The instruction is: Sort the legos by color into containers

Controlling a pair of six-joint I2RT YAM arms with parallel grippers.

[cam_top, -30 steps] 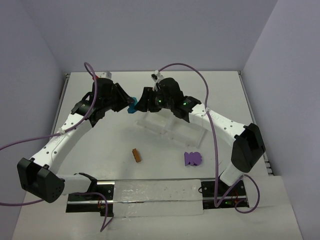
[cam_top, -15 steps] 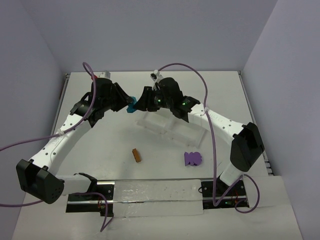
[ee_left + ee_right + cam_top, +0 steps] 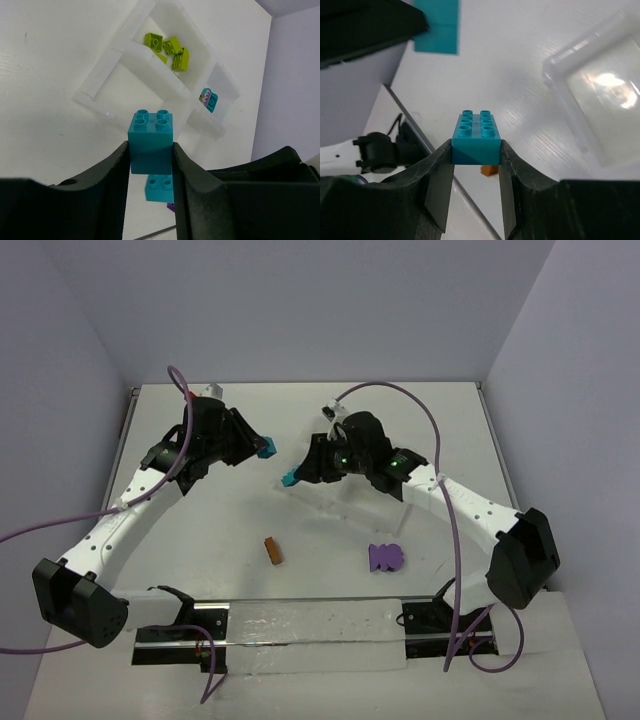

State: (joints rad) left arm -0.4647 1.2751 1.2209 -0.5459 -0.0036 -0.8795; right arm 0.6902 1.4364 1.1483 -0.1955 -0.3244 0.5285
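– Teal small square plastic brick [image 3: 266, 450], top view: clamped in the left gripper [image 3: 262, 451], held off the white table [image 3: 200, 540], near the tray's left side. Right side?
– Right gripper [image 3: 291, 479] clenched on a teal long plastic brick [image 3: 289, 480], just beside the left corner of the white translucent four-compartment plastic tray [image 3: 335, 502]. The two held bricks are apart. Nearer the bases, on the table: one orange-brown plastic brick [image 3: 273, 551] and one purple plastic brick clump [image 3: 385, 557], well apart from each other.
– Left wrist view?
– Square brick, four studs showing, pinched between both fingers. Past it lies the tray: a few lime green plastic bricks [image 3: 169, 49] in one compartment, a teal rounded piece with a printed face [image 3: 208, 100] in the neighbouring one. The long brick shows just below the held one.
– Right wrist view?
– Long brick, eight studs, gripped on its long sides. A tray corner sits at right. The orange-brown brick peeks out just under the held brick. The square brick is at upper left, in the other tool.
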